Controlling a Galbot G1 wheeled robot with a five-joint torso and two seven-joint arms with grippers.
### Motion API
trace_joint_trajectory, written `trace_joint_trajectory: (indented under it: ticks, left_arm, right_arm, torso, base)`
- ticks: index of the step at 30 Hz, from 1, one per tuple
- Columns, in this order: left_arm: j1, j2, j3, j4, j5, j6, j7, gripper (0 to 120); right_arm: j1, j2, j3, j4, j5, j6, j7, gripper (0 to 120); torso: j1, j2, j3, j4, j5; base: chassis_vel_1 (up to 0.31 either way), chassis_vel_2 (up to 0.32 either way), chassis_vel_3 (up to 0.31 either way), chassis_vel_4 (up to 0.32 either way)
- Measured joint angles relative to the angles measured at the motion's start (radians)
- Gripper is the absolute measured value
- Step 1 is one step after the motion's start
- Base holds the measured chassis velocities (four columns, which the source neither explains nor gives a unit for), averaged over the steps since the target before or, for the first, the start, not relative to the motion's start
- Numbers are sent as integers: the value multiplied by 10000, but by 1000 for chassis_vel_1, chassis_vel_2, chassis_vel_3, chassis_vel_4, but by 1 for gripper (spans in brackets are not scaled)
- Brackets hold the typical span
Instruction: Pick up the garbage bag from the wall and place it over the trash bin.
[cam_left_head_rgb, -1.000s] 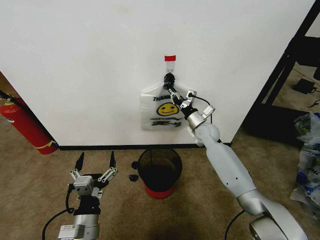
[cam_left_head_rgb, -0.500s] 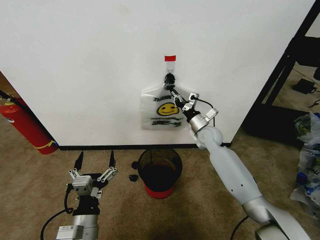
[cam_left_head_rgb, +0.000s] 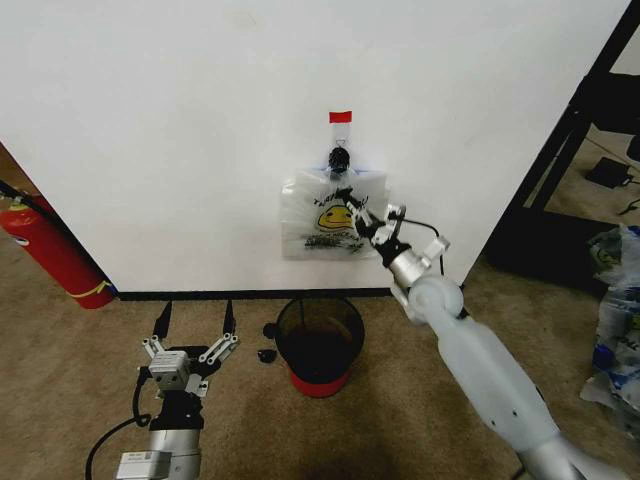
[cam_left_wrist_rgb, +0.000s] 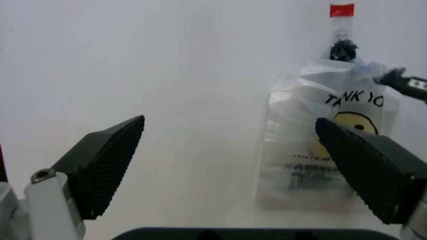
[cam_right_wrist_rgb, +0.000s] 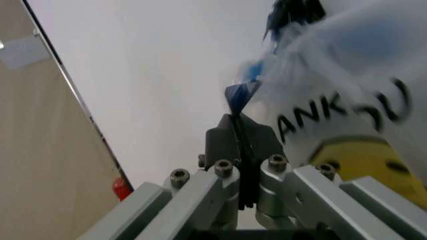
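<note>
Clearly the right gripper (cam_right_wrist_rgb: 241, 116) has its jaws pressed together on a thin fold of blue-tinted clear film, pinched at the upper edge of the hanging plastic. That pinch sits just under the black clip (cam_left_head_rgb: 339, 159), a sensible spot, since a pull there would work the film free of its hanger rather than stretch the body of the bag. In the head view the same gripper (cam_left_head_rgb: 352, 207) lies against the front of the bag with the yellow smiley print (cam_left_head_rgb: 331, 216), the right arm reaching up from the lower right.

The garbage bag (cam_left_head_rgb: 372, 178) hangs on the wall (cam_left_head_rgb: 180, 120), held by the clip below a small red tape strip (cam_left_head_rgb: 341, 117); whether the clear film is a separate bag over the printed one I cannot tell. It has not come off the clip.

Directly below stands the trash bin (cam_left_head_rgb: 320, 345) on the carpeted floor (cam_left_head_rgb: 60, 380), close to the baseboard, so the bag likely needs only a short descent.

The left gripper (cam_left_head_rgb: 194, 322) waits at about the right gripper's height, jaws spread wide and pointing up at the wall, probably ready to take the far rim of the bag. A red fire extinguisher (cam_left_head_rgb: 45, 245) leans at the left.
</note>
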Motion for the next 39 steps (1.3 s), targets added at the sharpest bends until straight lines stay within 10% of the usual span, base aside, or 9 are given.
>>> trace_joint_trajectory:
  ticks: [39]
  left_arm:
    - [-462, 608, 547, 22, -394, -23, -1, 100]
  right_arm:
    - [-8368, 7, 3123, 4428, -4132, 1655, -1278, 0]
  torso:
    - [-1, 0, 1, -2, 0]
  base:
    - [0, 0, 0, 0]
